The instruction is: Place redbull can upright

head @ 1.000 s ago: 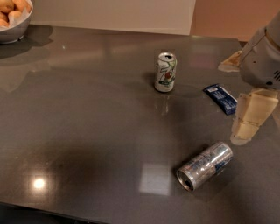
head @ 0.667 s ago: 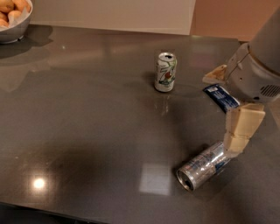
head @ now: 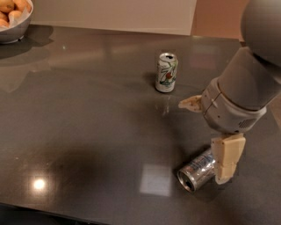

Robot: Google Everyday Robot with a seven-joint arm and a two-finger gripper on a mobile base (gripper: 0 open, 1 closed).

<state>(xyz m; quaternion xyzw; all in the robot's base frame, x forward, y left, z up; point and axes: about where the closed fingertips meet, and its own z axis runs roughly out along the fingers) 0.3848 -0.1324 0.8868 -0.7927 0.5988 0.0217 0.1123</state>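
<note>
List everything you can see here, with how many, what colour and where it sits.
table: one, dark grey and glossy, fills most of the view
bowl: one, grey, far left corner
round fruit: several, orange-yellow, in the bowl
white can: one, white with green and red print, upright, far centre
redbull can: one, silver, lying on its side, near right
arm: one, grey, right side
gripper: one, grey with cream jaws spread open, at the redbull can's far end
</note>
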